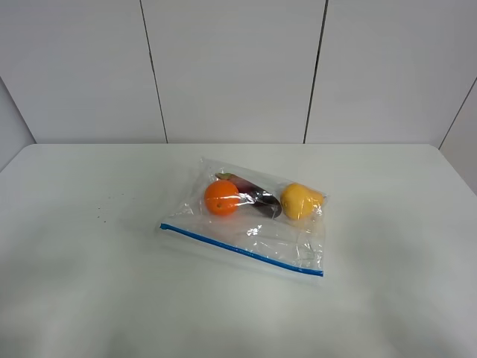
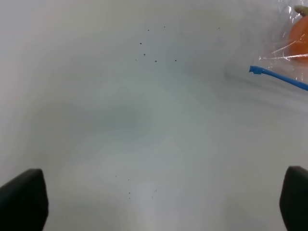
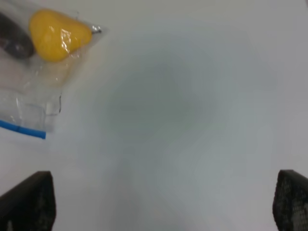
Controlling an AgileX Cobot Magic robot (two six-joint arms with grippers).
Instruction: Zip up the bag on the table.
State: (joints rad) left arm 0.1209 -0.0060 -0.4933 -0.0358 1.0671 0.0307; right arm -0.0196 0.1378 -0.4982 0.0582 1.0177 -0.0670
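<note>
The bag [image 1: 257, 227] lies flat near the middle of the white table [image 1: 89, 253]. Its blue zip strip [image 1: 242, 250] runs along the near edge. Inside are an orange [image 1: 222, 198], a dark eggplant [image 1: 258, 200] and a yellow fruit [image 1: 300, 201]. Neither arm shows in the high view. In the left wrist view my left gripper [image 2: 159, 207] is open over bare table, with the strip's end [image 2: 276, 76] and the orange [image 2: 299, 36] well ahead of it. In the right wrist view my right gripper [image 3: 161, 202] is open, apart from the yellow fruit [image 3: 57, 34] and the strip's other end [image 3: 21, 129].
A grey panelled wall [image 1: 231, 67] stands behind the table's far edge. A few tiny dark specks [image 1: 100, 218] mark the table left of the bag and also show in the left wrist view [image 2: 155, 60].
</note>
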